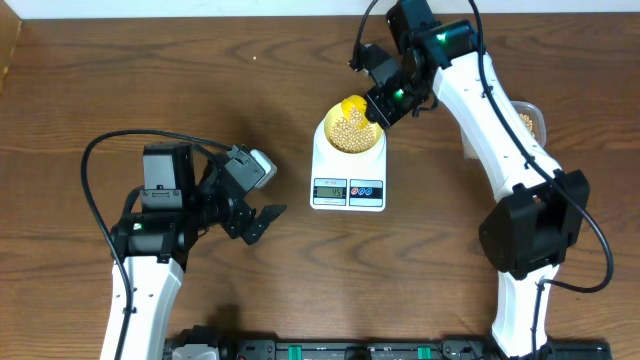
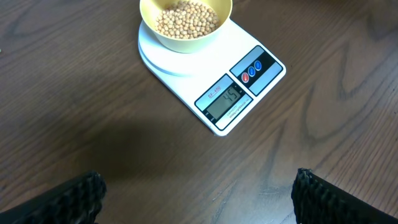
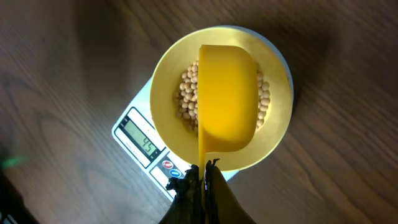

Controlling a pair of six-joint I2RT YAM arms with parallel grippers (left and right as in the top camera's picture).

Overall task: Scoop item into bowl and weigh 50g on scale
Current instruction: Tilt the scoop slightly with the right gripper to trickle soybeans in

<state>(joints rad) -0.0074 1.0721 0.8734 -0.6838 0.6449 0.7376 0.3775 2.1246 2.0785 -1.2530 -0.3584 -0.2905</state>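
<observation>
The pale yellow bowl [image 1: 337, 146] stands on the white scale [image 1: 348, 185] at mid-table and holds tan beans [image 1: 347, 130]. In the right wrist view, my right gripper [image 3: 204, 171] is shut on the thin handle of a bright yellow scoop [image 3: 227, 99]. The scoop hangs tipped over the bowl [image 3: 165, 81] and hides part of the beans [image 3: 188, 93]. The scale's display [image 3: 144, 142] reads 45. My left gripper [image 1: 262, 222] is open and empty, high over bare wood left of the scale. Its view shows the bowl [image 2: 186, 45], beans [image 2: 186, 17] and scale [image 2: 239, 93] ahead of the gripper [image 2: 199, 199].
A clear plastic tub [image 1: 530, 122] with beans sits at the right, partly behind the right arm. A black rail [image 1: 350, 350] runs along the table's front edge. The left arm's cable [image 1: 95, 190] loops over the wood at the left.
</observation>
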